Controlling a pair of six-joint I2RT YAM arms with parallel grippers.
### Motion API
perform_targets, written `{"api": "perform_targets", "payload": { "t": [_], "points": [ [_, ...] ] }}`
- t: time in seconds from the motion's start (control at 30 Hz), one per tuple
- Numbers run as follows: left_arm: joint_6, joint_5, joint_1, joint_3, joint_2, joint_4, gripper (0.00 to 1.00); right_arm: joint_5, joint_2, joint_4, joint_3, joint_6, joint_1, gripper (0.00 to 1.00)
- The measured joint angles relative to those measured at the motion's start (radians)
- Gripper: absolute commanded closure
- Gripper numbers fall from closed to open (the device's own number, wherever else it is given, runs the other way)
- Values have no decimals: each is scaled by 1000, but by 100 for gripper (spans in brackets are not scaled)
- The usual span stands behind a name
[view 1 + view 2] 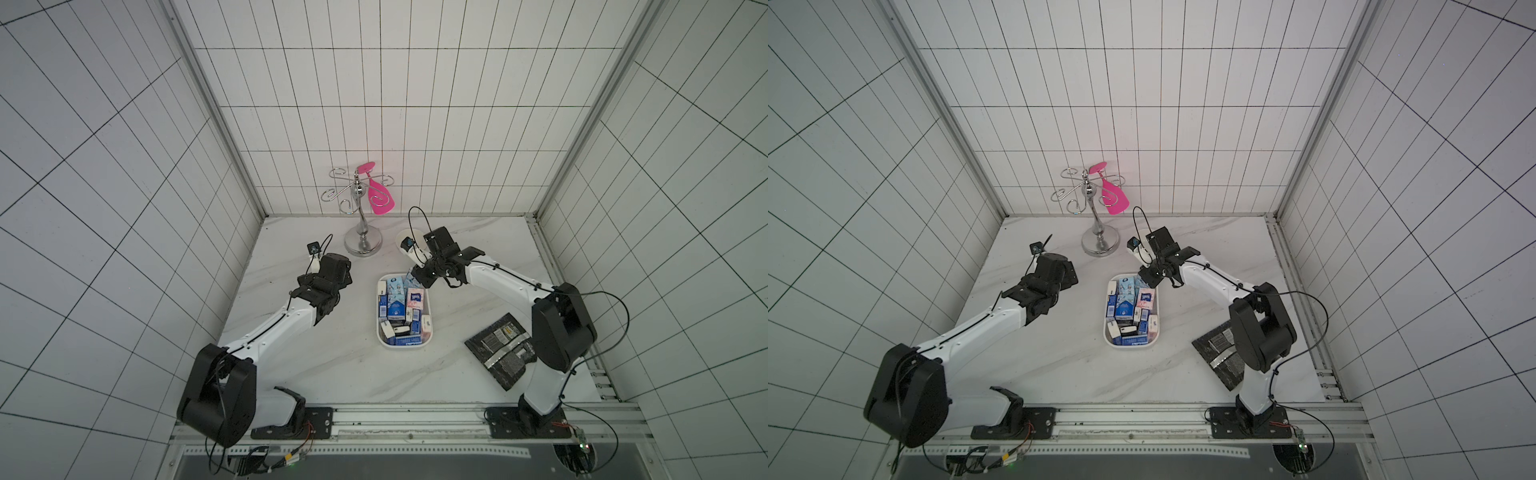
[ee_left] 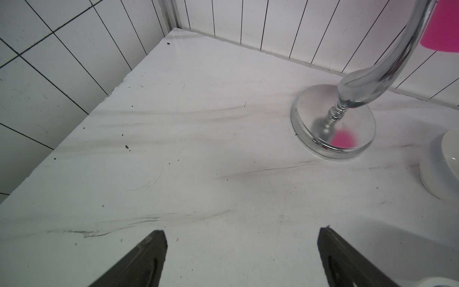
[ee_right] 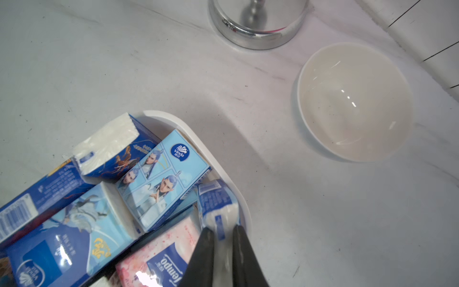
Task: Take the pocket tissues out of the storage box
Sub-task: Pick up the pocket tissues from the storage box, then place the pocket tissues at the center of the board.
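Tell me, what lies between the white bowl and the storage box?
Only bare marble tabletop separates the white bowl from the storage box; the right wrist view shows it.

I work in a robot lab cell dressed up as a kitchen counter. White tiled walls point(image 1: 374, 104) set in aluminium framing point(image 1: 216, 108) close off 9, 12 and 3 o'clock around a marble-look tabletop point(image 1: 332, 365). My arms are bolted to a metal rail point(image 1: 411, 424) at 6 o'clock, with loose wiring point(image 1: 257, 457) and a bare circuit board point(image 1: 582, 439) below it. Household props sit about: a chrome stand point(image 1: 363, 243) hung with a pink spatula point(image 1: 380, 199) at 12, and a storage box point(image 1: 378, 332) of pocket tissues point(image 1: 395, 291) mid-table.
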Motion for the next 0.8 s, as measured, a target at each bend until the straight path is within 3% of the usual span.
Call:
{"api": "perform_targets", "payload": {
  "t": [0.4,0.6,0.8],
  "points": [
    [-7,6,5,-21,-13,13,2,6,-177,62,-41,108,-27,90],
    [-14,12,10,-33,-30,16,2,2,-272,154,-120,216,-139,88],
    [-16,14,11,-42,-51,16,2,-6,-275,223,-182,308,-253,87]
  ]
}}
